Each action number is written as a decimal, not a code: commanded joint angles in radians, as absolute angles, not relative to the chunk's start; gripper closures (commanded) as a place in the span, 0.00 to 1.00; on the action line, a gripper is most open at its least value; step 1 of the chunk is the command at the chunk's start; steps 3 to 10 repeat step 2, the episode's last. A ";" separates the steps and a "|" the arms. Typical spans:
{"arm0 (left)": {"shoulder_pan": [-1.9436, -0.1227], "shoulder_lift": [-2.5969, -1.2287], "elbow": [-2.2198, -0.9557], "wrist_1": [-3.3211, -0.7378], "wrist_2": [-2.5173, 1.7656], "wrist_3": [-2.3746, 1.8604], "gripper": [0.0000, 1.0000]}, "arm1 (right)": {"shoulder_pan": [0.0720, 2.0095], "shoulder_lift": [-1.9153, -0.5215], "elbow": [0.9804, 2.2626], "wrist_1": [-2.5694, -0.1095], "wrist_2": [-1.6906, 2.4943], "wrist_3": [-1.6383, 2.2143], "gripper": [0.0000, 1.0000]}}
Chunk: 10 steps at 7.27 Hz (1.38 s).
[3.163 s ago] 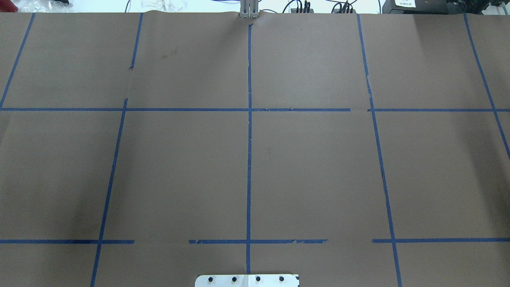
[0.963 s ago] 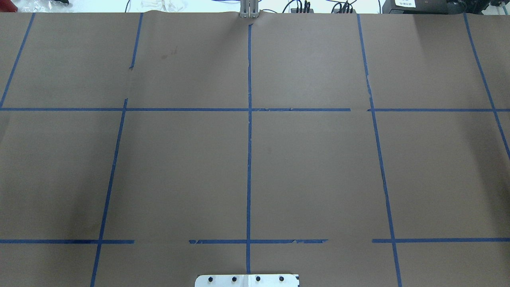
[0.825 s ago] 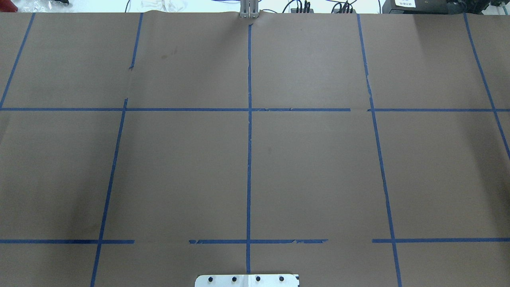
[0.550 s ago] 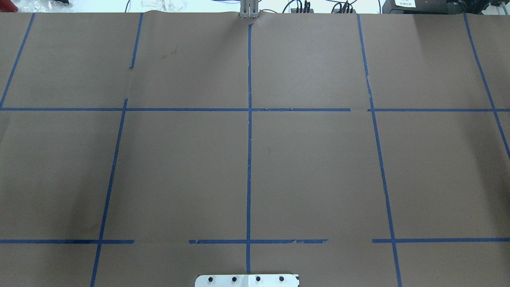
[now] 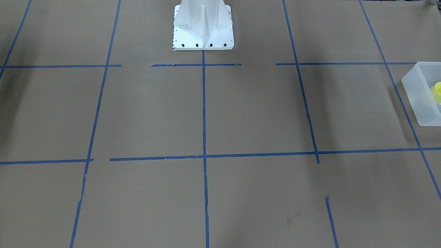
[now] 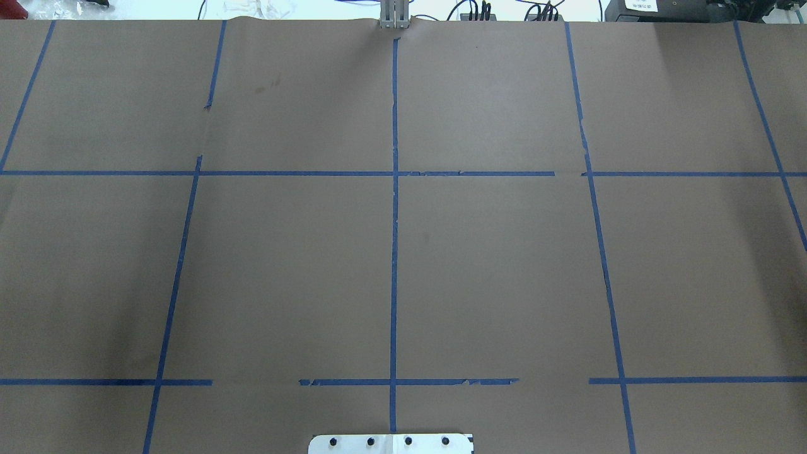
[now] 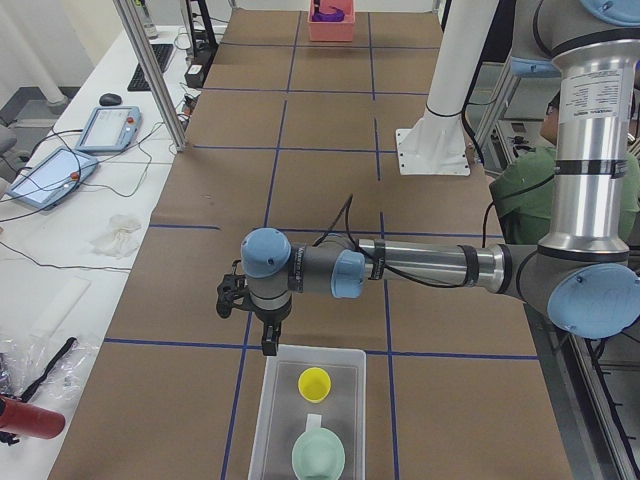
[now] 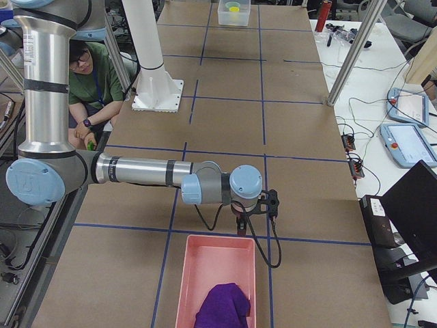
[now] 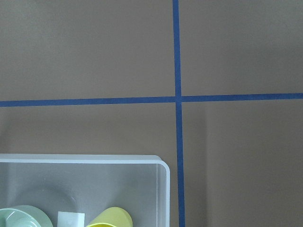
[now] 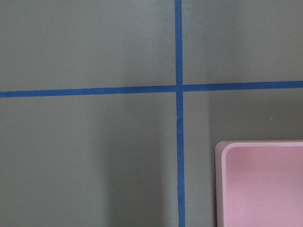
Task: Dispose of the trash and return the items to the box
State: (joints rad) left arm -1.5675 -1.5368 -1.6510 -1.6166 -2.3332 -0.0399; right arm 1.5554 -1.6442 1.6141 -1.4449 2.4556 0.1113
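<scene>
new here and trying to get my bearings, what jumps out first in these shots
A frosted box at the left end of the table holds a yellow cup and a mint-green bowl, with the left arm stretched out close beside it. At the opposite end, the right arm mirrors it beside a pink bin holding a purple cloth.

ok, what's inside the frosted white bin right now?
The bin holds the yellow cup and the mint-green bowl, with a small white piece between them; I can't tell what it is. Anything beneath the cup or bowl is hidden.
</scene>
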 commanded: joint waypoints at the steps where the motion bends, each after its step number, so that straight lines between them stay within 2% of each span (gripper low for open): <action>1: -1.568 -1.537 -1.651 -1.618 -2.333 -0.038 0.00 | 1.555 -1.638 1.617 -1.440 2.429 0.110 0.00; 10: -1.568 -1.537 -1.651 -1.620 -2.333 -0.038 0.00 | 1.555 -1.637 1.618 -1.440 2.427 0.112 0.00</action>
